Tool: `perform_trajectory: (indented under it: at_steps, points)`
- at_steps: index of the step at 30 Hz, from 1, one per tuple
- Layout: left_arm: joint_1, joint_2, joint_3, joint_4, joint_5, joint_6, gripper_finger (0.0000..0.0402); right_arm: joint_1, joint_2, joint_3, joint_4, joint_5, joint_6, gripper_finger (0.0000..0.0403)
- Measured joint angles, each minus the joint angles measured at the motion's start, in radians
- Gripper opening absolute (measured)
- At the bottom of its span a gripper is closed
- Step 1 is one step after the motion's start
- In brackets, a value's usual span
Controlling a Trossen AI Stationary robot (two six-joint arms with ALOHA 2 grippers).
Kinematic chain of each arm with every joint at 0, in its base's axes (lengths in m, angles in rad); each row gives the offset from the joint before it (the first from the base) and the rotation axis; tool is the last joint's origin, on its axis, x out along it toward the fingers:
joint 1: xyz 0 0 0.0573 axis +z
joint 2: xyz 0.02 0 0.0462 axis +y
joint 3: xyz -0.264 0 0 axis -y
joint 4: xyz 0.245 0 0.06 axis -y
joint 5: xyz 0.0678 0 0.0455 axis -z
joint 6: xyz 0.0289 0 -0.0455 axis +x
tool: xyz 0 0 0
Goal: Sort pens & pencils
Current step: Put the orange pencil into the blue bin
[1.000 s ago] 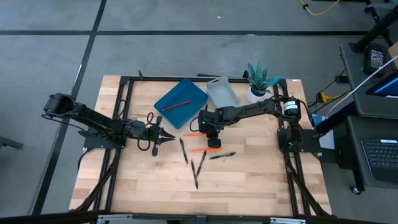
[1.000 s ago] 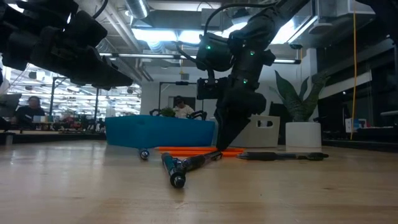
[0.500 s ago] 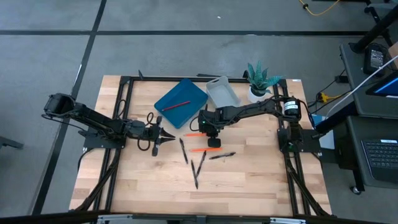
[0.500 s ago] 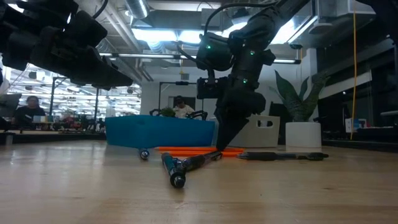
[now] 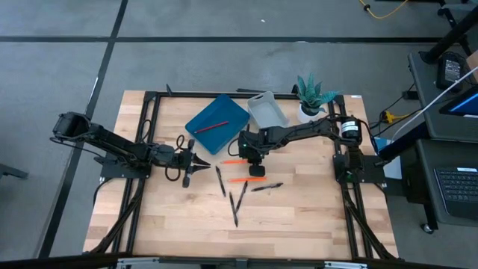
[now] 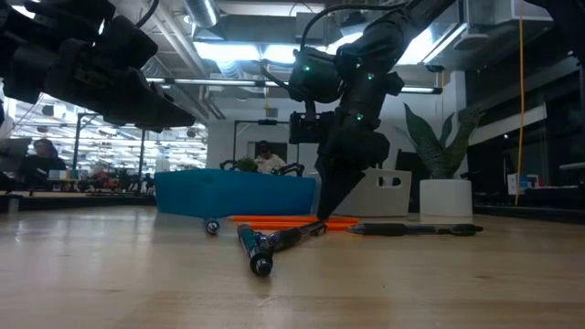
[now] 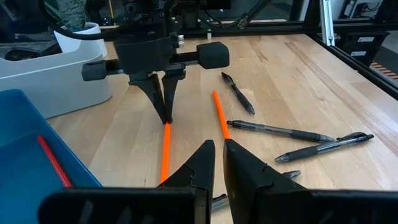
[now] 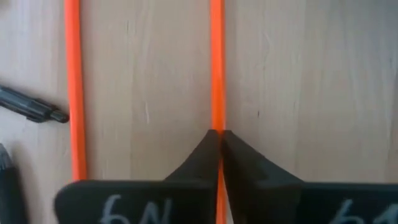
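Sorting is barely begun: one thin red pencil lies in the blue plastic tray. Right claw is closed on an orange pencil on the wooden bench; second orange pencil and black stick pens remain loose. Left claw waits nearby, nearly closed, empty.

I see one pencil lying in the bin at the table's back; two pencils lie nearer centre; the pens lie in front of them
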Motion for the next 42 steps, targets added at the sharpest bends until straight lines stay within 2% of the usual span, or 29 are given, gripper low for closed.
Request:
perform_trajectory:
  at_steps: [5, 10, 18, 37, 42]
  points:
    - [0.0, 0.0, 0.0, 0.0, 0.0, 0.0, 0.0027, 0.002, 0.001, 0.0, -0.013, -0.009, 0.013, 0.0048]
    - [0.0, 0.0, 0.0, 0.0, 0.0, -0.001, 0.0027, 0.002, 0.001, 0.0, -0.015, -0.013, 0.014, 0.0064]
    - [0.0, 0.0, 0.0, 0.0, 0.0, -0.001, 0.0027, 0.002, 0.001, 0.002, -0.062, -0.016, 0.092, 0.0066]
    - [0.0, 0.0, 0.0, 0.0, 0.0, -0.003, 0.0027, 0.002, 0.045, 0.013, -0.097, -0.022, 0.105, 0.0067]
    - [0.0, 0.0, 0.0, 0.0, 0.0, -0.003, 0.0027, 0.003, 0.057, 0.05, -0.133, 0.003, 0.09, 0.0047]
